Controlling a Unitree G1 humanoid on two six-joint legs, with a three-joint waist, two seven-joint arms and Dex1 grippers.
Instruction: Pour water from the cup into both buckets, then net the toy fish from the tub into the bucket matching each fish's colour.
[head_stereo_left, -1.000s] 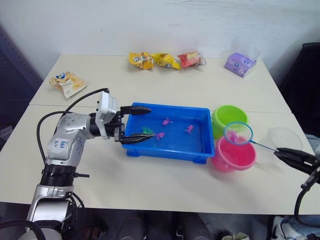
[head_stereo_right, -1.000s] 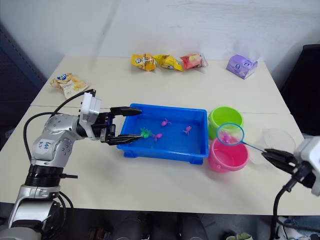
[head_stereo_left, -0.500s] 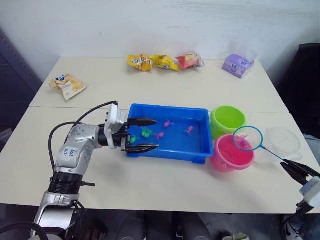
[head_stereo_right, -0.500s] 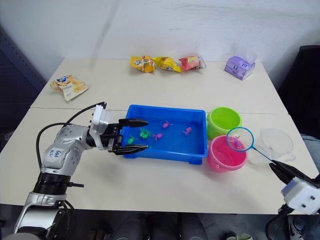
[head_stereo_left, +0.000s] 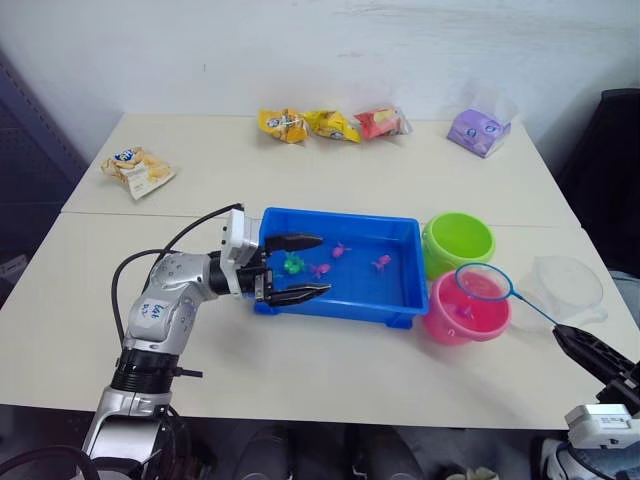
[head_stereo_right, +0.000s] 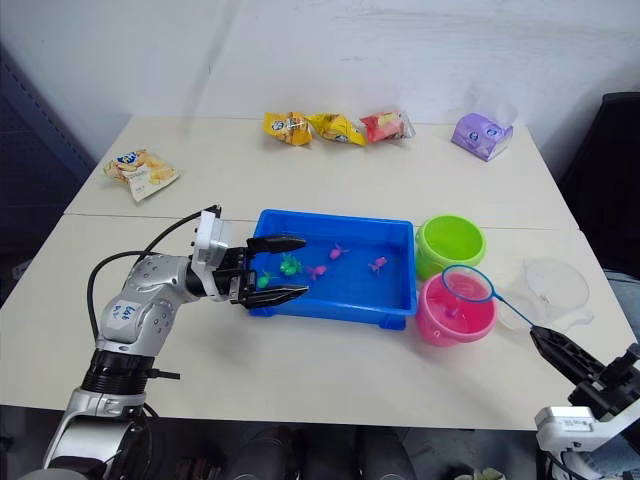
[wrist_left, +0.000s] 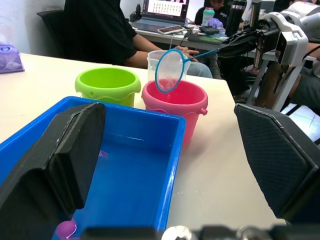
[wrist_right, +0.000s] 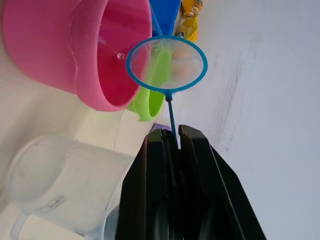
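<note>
Net (head_stereo_right: 466, 284) now lower over pink bucket (head_stereo_right: 455, 318), apparently emptied, in right gripper (head_stereo_right: 549, 346).

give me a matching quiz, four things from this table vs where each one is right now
Things:
1. net
2. green fish
3. left gripper
4. cup

Places:
A. in the tub
B. open, at the tub's left end
C. over the pink bucket
D. on the table, right of the buckets

Pairs: 1-C, 2-A, 3-B, 4-D
</note>
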